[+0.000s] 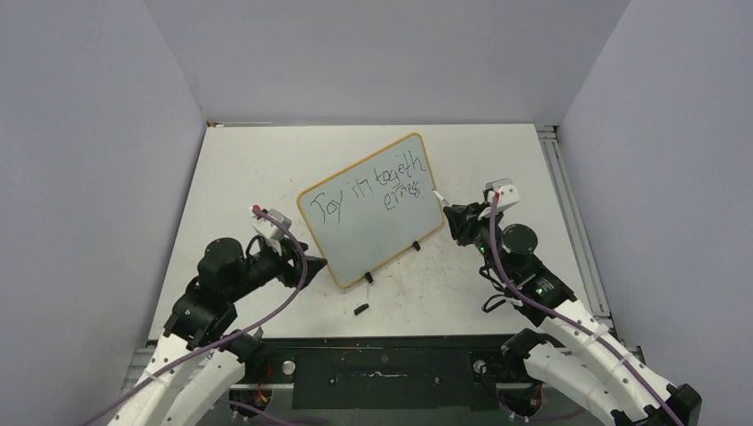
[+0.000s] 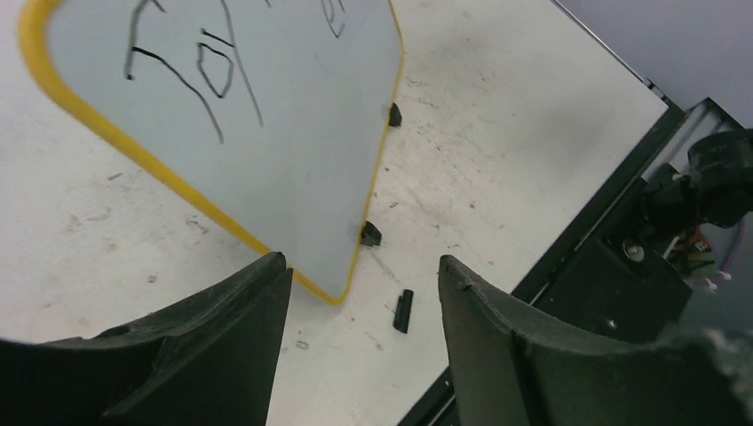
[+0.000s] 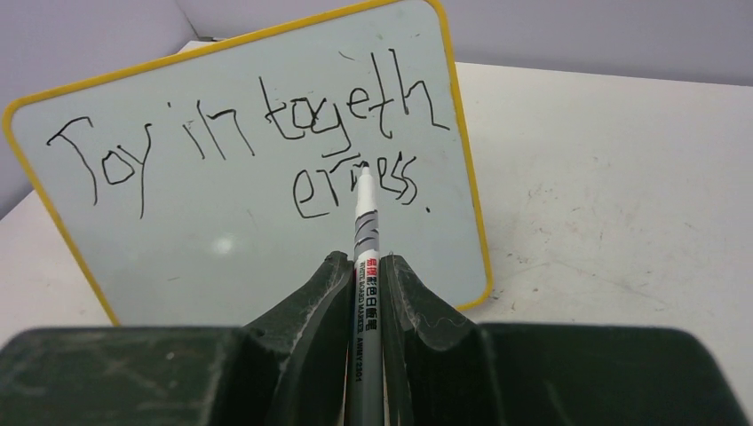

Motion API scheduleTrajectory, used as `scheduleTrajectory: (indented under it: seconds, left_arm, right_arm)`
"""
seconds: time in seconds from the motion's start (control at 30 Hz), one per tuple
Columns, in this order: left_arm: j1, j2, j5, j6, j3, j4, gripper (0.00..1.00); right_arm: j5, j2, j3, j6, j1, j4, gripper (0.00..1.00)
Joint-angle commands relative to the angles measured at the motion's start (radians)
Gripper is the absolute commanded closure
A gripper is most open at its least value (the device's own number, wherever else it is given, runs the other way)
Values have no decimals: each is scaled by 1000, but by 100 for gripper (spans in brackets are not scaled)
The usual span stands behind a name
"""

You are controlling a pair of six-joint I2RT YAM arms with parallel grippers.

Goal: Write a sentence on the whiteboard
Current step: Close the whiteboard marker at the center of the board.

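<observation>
1. We see the white table [image 1: 249,160] carrying everything. The whiteboard [image 1: 364,235] is near its middle, with its long axis running from 8 to 2 o'clock.
2. The board is propped on its feet, probably so that its face tips toward the arm that writes.
3. The left gripper [image 1: 297,257] is moving at the board's 8 o'clock corner with its jaws spread and nothing between them. We judge it is passing above the frame.
4. The right gripper [image 1: 453,217] is at the board's 3 o'clock edge, pinching a marker [image 3: 364,222] with the tip forward.
5. The sentence [image 3: 266,142] reads "Joy in togeth / erness." in the right wrist view. There the marker tip overlaps the second line, though we cannot tell whether it touches. The overhead view shows the second line less clearly.
6. The left wrist and overhead views show the clip feet [image 2: 370,233] clearly.
7. A small black piece [image 2: 403,311], perhaps the marker's cap, lies at the board's 6 o'clock.
</observation>
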Motion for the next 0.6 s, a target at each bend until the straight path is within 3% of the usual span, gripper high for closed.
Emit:
scheduleTrajectory:
  seconds: [0.0, 0.13, 0.23, 0.43, 0.57]
  left_arm:
    - [-233, 49, -239, -80, 46, -79, 42]
    - [-529, 173, -432, -118, 18, 14, 42]
    - [-669, 305, -490, -141, -8, 121, 42]
    - [-748, 539, -503, -210, -46, 279, 49]
    - [-764, 631, -529, -218, -49, 285, 51]
  right_arm:
    - [-63, -57, 39, 55, 0, -85, 95]
    - [-65, -70, 25, 59, 0, -133, 95]
    - [-67, -72, 22, 63, 1, -162, 95]
    - [-67, -105, 2, 60, 0, -192, 95]
    - [-67, -132, -2, 66, 0, -197, 95]
